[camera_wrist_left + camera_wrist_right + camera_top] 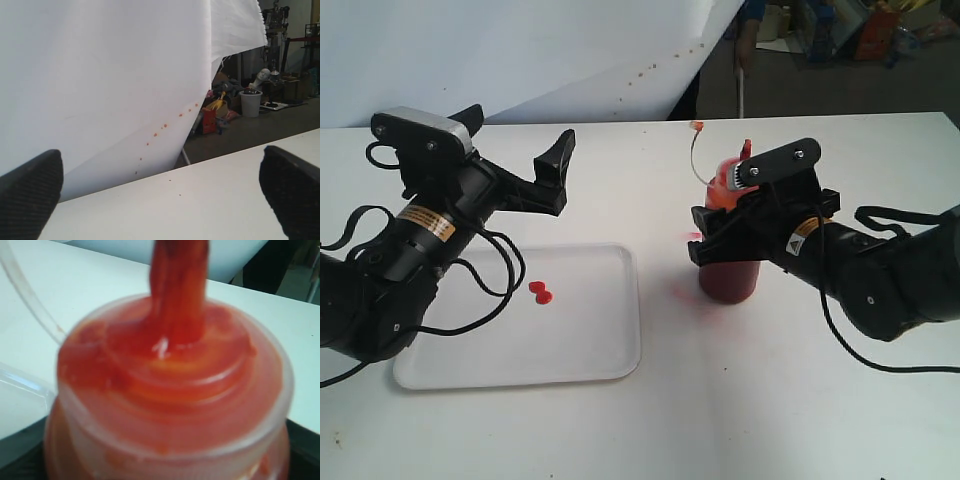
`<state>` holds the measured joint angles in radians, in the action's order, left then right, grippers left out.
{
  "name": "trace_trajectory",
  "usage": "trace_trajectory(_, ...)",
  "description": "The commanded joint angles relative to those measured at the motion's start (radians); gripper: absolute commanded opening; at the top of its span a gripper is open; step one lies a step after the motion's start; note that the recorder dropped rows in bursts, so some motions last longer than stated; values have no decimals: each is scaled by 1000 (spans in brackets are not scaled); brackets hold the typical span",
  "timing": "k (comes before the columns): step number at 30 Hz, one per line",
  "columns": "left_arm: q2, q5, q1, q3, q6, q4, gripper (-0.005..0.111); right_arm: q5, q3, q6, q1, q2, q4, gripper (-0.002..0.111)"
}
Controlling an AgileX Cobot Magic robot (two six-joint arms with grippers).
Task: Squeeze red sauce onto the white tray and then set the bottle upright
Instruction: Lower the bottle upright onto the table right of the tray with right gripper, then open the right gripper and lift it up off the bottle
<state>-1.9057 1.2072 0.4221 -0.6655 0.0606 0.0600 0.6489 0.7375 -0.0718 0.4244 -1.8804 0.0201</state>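
Note:
The bottle (728, 272) stands upright on the table, just right of the white tray (590, 340). Its dark red contents fill the lower part, and its thin tethered tip cap (697, 127) sticks up behind. My right gripper (722, 236) is shut on the bottle's upper body, below the red nozzle cap. In the right wrist view the bottle's cap (170, 375) fills the picture and hides most of the fingers. The red sauce (540, 292) lies as two small joined blobs near the tray's middle. My left gripper (520, 124) hangs open above the tray, with nothing between its fingers (30, 192).
A faint pale-red smear (686, 291) marks the table between tray and bottle. A white backdrop sheet (100, 75) hangs behind the table's far edge, with floor clutter (250, 102) beyond it. The left arm's cables (500, 275) droop over the tray's left side.

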Motion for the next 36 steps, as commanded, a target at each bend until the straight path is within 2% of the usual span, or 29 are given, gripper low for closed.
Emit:
trace_trajectory(1, -1, 14, -4, -3, 1, 7, 105, 83, -3, 4, -5, 14, -13, 20)
trace_trajectory(3, -1, 14, -4, -3, 1, 7, 105, 88, -3, 4, -5, 14, -13, 39)
trace_trajectory(7, -1, 14, -4, -3, 1, 7, 105, 90, -3, 4, -5, 14, -13, 94)
trace_trajectory(9, -1, 14, -4, -3, 1, 7, 105, 90, -3, -6, -5, 14, -13, 105)
trace_trajectory(26, -1, 14, -4, -3, 1, 7, 105, 90, -3, -6, -5, 25, -20, 105)
trace_trajectory(32, -1, 14, -4, -3, 1, 7, 105, -32, -3, 6, -5, 131, -20, 105)
trace_trajectory(36, -1, 14, -4, -3, 1, 7, 105, -111, -3, 86, -5, 196, -53, 105)
